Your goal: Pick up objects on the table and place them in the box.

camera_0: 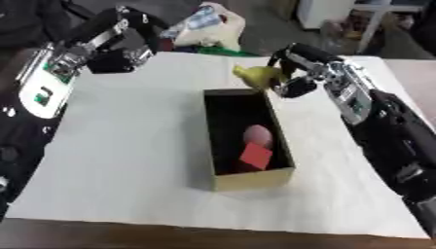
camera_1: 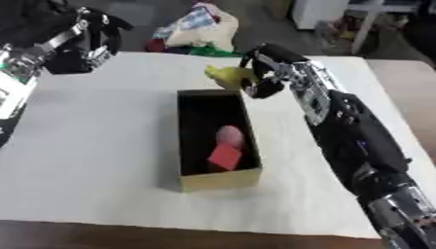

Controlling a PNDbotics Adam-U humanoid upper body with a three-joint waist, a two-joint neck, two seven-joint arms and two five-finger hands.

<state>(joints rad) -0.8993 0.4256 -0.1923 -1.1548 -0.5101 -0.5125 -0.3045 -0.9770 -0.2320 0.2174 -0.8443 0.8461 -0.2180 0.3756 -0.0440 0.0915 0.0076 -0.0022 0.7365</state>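
While my right hand [camera_0: 294, 80] curls round the yellow object [camera_0: 258, 74] just past the box's [camera_0: 252, 178] far rim, a pink egg shape [camera_0: 258, 135] and red block [camera_0: 255, 155] lie inside. My left hand [camera_0: 128, 51] hangs curled, holding nothing, above the far left edge of the white surface [camera_0: 128, 160], wide bare space between.

Right hand [camera_0: 294, 73] fingers curled in a grasp; left hand [camera_0: 119, 56] raised, curled.

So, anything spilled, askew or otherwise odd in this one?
Nothing stands out. The box sits upright on the table with a pinkish round object and a red block inside; the right hand holds a yellow object near its far end.
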